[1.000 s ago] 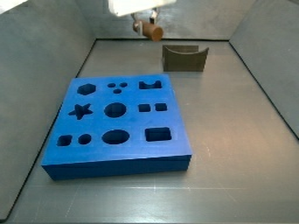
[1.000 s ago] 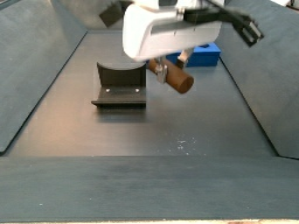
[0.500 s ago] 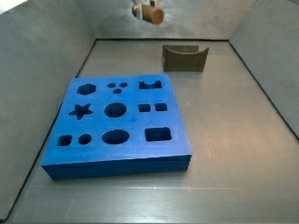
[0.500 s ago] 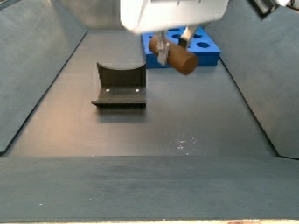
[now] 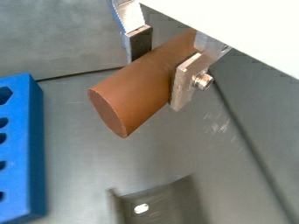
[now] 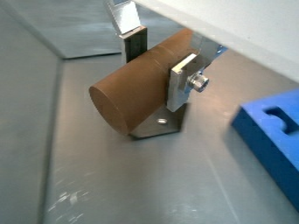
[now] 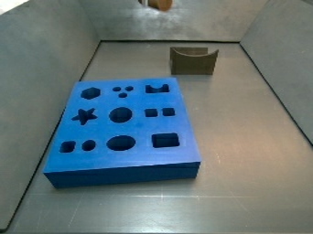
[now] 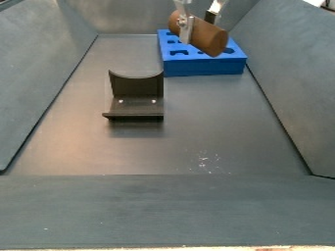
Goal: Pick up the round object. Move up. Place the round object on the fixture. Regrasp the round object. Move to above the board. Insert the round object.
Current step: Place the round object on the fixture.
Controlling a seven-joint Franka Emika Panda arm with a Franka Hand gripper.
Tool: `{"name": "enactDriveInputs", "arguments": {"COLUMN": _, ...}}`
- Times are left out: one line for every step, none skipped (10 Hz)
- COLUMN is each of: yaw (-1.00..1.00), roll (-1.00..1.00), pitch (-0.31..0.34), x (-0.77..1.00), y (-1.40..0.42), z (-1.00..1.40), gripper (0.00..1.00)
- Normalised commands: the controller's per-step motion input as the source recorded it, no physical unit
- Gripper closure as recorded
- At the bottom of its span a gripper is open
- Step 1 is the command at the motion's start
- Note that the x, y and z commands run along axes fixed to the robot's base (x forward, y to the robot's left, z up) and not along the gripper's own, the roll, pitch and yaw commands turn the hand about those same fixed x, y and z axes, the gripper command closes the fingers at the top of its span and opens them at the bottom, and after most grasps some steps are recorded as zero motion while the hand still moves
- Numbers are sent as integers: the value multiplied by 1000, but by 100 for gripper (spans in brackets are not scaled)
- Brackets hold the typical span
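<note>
The gripper (image 5: 162,66) is shut on the round object (image 5: 135,92), an orange-brown cylindrical peg held across its length between the silver fingers; both wrist views show this (image 6: 135,92). It hangs high above the floor. In a side view the peg (image 7: 159,4) is at the very top edge, the gripper out of frame. In a side view the gripper (image 8: 197,25) holds the peg (image 8: 206,37) in front of the blue board (image 8: 203,61). The dark fixture (image 8: 133,96) stands on the floor, well below the peg. The board (image 7: 123,128) lies flat, its holes open.
Grey walls slope in around the grey floor (image 7: 244,137). The fixture (image 7: 192,60) stands near the back wall, behind the board. In the wrist views the fixture (image 5: 158,203) (image 6: 158,129) and a board edge (image 5: 14,149) (image 6: 271,140) lie far below.
The gripper has risen with the peg still held. In a side view it has moved up almost out of frame; the board and fixture have not moved.
</note>
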Motion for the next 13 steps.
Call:
{"name": "enactDriveInputs", "arguments": {"yaw": -1000, "roll": 121, "pitch": 137, "x": 297, "y": -1000, "z": -495, "gripper": 100}}
{"name": "enactDriveInputs", "arguments": {"yaw": -1000, "roll": 126, "pitch": 140, "x": 298, "y": -1000, "z": -493, "gripper": 100}}
{"name": "enactDriveInputs", "arguments": {"yaw": -1000, "roll": 144, "pitch": 146, "x": 299, "y": -1000, "z": -463, "gripper": 100}}
{"name": "enactDriveInputs", "arguments": {"yaw": -1000, "roll": 164, "pitch": 150, "x": 310, "y": -1000, "z": -456, "gripper": 100}}
{"name": "enactDriveInputs", "arguments": {"yaw": -1000, "roll": 194, "pitch": 159, "x": 260, "y": -769, "z": -371, "gripper": 100}}
{"name": "enactDriveInputs", "arguments": {"yaw": -1000, "roll": 210, "pitch": 168, "x": 215, "y": -607, "z": -288, "gripper": 100}}
{"name": "enactDriveInputs", "arguments": {"yaw": -1000, "roll": 241, "pitch": 186, "x": 133, "y": -280, "z": -145, "gripper": 100}}
{"name": "enactDriveInputs", "arguments": {"yaw": -1000, "roll": 259, "pitch": 212, "x": 83, "y": -109, "z": -77, "gripper": 100}}
{"name": "enactDriveInputs", "arguments": {"yaw": -1000, "roll": 304, "pitch": 282, "x": 54, "y": -33, "z": -30, "gripper": 100}}
{"name": "enactDriveInputs", "arguments": {"yaw": -655, "roll": 339, "pitch": 335, "x": 54, "y": -27, "z": -19, "gripper": 100}}
{"name": "enactDriveInputs", "arguments": {"yaw": -417, "roll": 296, "pitch": 330, "x": 60, "y": -25, "z": -16, "gripper": 100}}
{"name": "enactDriveInputs", "arguments": {"yaw": -261, "roll": 254, "pitch": 317, "x": 68, "y": -20, "z": -12, "gripper": 100}}
{"name": "enactDriveInputs", "arguments": {"yaw": 133, "roll": -1000, "pitch": 79, "x": 618, "y": 1000, "z": 525, "gripper": 100}}
